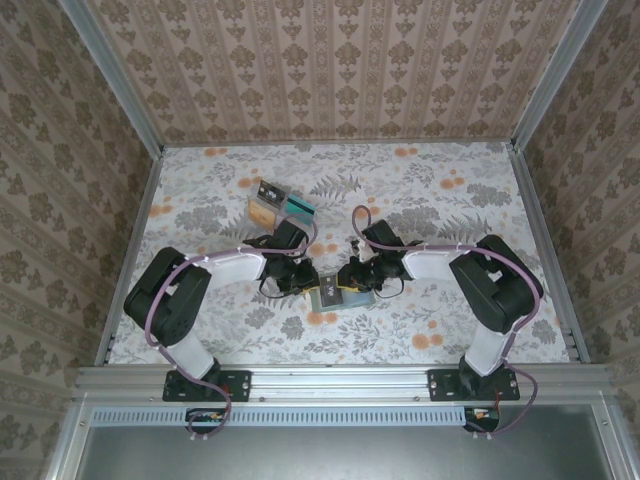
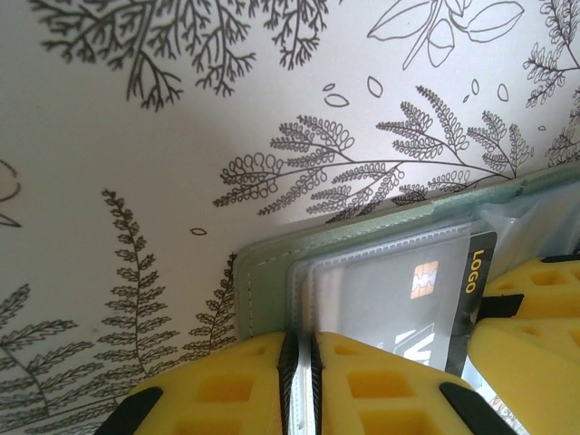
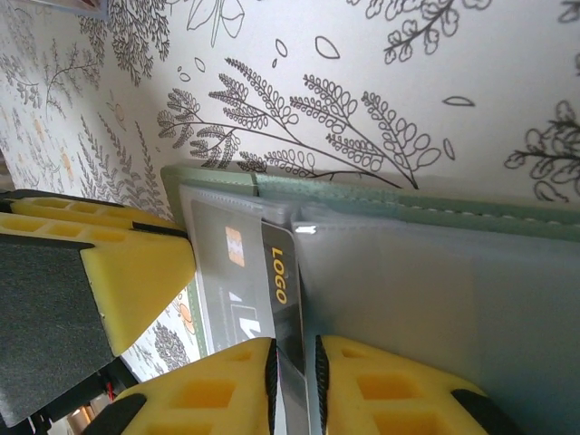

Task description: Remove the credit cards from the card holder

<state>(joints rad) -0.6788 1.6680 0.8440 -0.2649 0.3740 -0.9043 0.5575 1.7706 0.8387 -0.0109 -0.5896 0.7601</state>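
Grey-green card holder (image 2: 272, 263) with stitched edge shows a black-banded LOGO card (image 2: 477, 272).

Black-and-white arms (image 1: 235, 266), purple cables (image 1: 152, 312), jaws — yellow pads (image 2: 227, 385)

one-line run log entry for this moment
left end effector: shut on card holder edge | right end effector: closing on logo card | card not yet out

I see the card holder (image 2: 272, 267) as matt grey-green material with stitching, its lining smooth and half-clear. The credit card (image 2: 426, 276) is glossy plastic. The fingers (image 2: 381, 390) look matt yellow, foam-like. The table cover (image 2: 136, 136) is matt and printed.
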